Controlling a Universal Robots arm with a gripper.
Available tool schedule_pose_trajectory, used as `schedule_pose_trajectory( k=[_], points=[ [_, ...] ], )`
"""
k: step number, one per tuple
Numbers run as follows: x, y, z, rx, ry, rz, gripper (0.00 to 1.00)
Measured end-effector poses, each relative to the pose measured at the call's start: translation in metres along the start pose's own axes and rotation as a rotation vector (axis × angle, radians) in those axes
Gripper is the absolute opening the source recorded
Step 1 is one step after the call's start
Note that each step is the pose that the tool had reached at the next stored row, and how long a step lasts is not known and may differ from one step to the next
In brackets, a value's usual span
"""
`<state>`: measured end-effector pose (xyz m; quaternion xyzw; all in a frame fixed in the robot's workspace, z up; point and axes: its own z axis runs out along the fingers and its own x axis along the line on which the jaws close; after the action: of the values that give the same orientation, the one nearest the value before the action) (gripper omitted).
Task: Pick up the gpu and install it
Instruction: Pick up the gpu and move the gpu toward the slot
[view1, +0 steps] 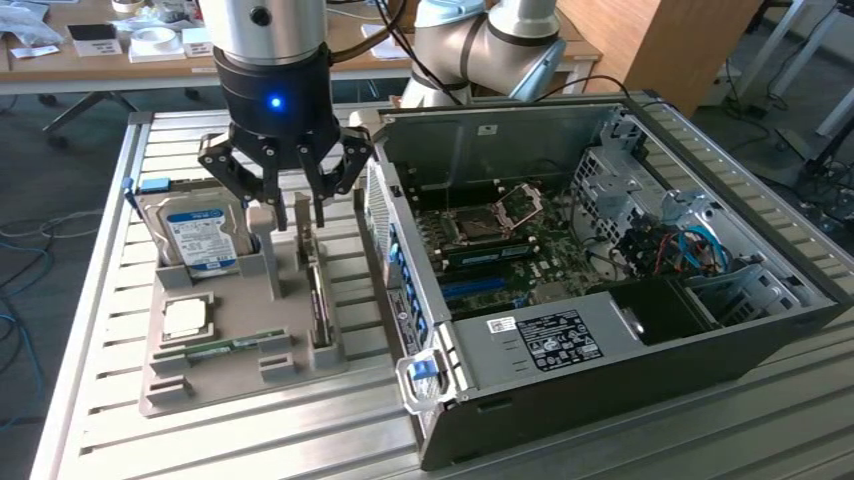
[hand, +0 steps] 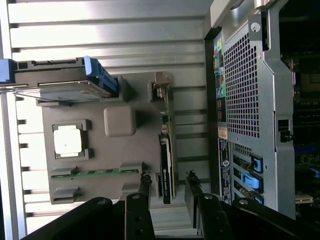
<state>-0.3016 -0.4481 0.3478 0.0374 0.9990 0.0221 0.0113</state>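
Claw (view1: 296, 205) spread apart over gpu (hand: 167, 157), card edge-on in grey tray (view1: 234, 300), faces hard to make out

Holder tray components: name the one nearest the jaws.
The gpu, the thin dark card standing on edge below the open jaws; hard drive, CPU and memory stick sit farther aside.

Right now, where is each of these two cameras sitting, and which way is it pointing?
Exterior view: off the arm, up high, looking down on the slatted table, the grey tray and the open computer case; the arm and claw show.
Wrist view: on the wrist, looking down past the open claw at the gpu standing on edge; its black fingers show.
Shared: claw, gpu, tray, computer case.
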Motion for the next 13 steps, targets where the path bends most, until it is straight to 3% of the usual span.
schedule_pose_trajectory(
  k=[13],
  points=[
    [0.0001,-0.0001,0.0025,0.0001,0.0,0.0,0.41]
  ],
)
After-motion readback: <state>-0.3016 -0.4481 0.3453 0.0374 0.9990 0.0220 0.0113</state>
